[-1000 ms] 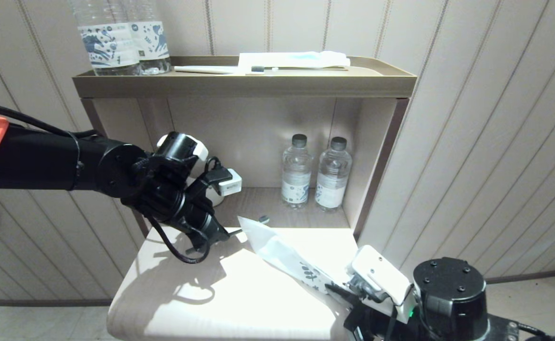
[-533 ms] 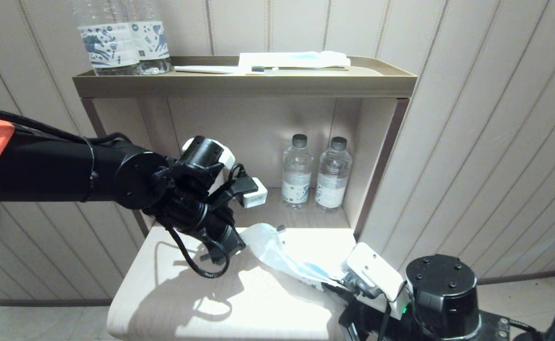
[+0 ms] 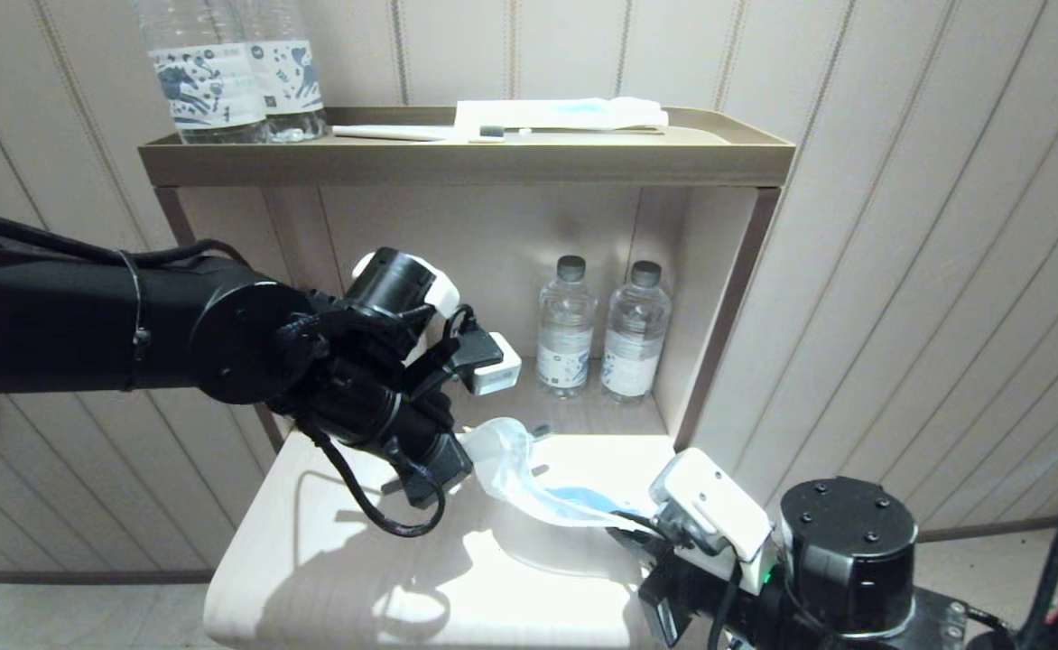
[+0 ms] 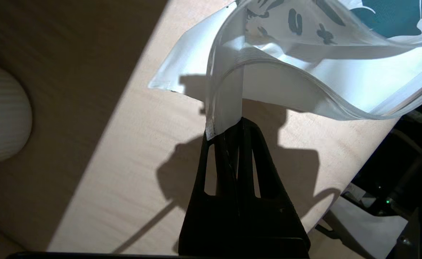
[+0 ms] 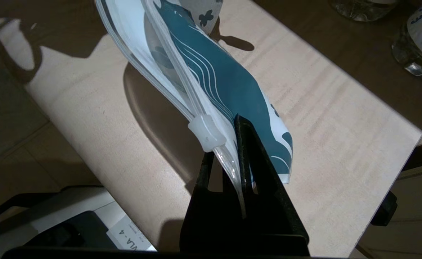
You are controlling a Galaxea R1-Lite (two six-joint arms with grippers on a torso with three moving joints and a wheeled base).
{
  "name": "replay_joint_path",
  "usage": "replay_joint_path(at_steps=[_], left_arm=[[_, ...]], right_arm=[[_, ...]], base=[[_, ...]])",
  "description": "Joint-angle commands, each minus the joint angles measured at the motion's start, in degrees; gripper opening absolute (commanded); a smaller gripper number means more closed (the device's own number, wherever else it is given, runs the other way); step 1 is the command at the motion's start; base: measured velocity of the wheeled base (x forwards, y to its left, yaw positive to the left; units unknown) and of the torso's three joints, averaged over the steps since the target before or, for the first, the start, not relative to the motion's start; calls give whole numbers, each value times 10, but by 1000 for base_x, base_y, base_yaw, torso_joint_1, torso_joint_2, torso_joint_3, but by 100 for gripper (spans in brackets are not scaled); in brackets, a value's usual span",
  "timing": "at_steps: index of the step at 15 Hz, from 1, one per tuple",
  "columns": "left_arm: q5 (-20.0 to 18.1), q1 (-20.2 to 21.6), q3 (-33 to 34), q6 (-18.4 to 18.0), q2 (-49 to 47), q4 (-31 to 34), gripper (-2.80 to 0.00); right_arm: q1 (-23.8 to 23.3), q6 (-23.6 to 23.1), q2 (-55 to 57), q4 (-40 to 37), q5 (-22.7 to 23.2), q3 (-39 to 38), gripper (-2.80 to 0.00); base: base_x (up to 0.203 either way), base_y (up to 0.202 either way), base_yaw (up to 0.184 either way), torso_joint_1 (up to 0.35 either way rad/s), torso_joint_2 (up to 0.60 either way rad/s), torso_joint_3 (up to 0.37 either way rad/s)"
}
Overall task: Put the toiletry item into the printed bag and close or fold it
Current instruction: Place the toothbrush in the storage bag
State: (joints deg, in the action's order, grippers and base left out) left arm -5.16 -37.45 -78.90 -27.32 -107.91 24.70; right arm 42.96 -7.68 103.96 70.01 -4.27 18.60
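The printed bag (image 3: 515, 456), white with teal leaves, hangs bowed above the small table between my two grippers. My left gripper (image 3: 457, 451) is shut on its plain white end. In the left wrist view the black fingers (image 4: 229, 127) pinch a corner of that end of the bag (image 4: 304, 54). My right gripper (image 3: 626, 525) is shut on the printed end. In the right wrist view it (image 5: 225, 144) clamps the bag's (image 5: 225, 82) seal strip right beside the white slider (image 5: 207, 133). The pale mint toothbrush is hidden.
The light wooden table (image 3: 357, 560) lies under the bag. Two water bottles (image 3: 565, 329) stand in the niche behind. The top shelf (image 3: 457, 162) carries two more bottles (image 3: 222, 72), a white-and-blue packet (image 3: 565, 113) and a dark-bristled toothbrush (image 3: 493, 132).
My left gripper has moved right, toward the right gripper. The bag, stretched nearly flat before, now buckles into an arch between them. The right gripper has shifted slightly left.
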Motion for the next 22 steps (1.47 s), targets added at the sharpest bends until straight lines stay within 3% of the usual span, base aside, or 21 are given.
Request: replay_joint_path(at_steps=[1,7,10,12,22], left_arm=[[2,0,12,-1,26,2,-280],[35,3,19,7,53,0,-280],[47,4,18,9,45,-3,-280],[57,4,8,29,40,-3,-280],[89,3,12,39,47,3,-280]], right_arm=[[-4,-1,10,6,0,2,-280],[-16,-12,24,2,7,57,-280],[-29,-33,19,6,8,56,-280],[-31,-45,11,3,8,63,-280],[-33,-53,-30,-10,14,71,-280]], base=[[0,0,0,0,0,0],[0,0,0,0,0,0],[0,0,0,0,0,0],[0,0,0,0,0,0],[0,0,0,0,0,0]])
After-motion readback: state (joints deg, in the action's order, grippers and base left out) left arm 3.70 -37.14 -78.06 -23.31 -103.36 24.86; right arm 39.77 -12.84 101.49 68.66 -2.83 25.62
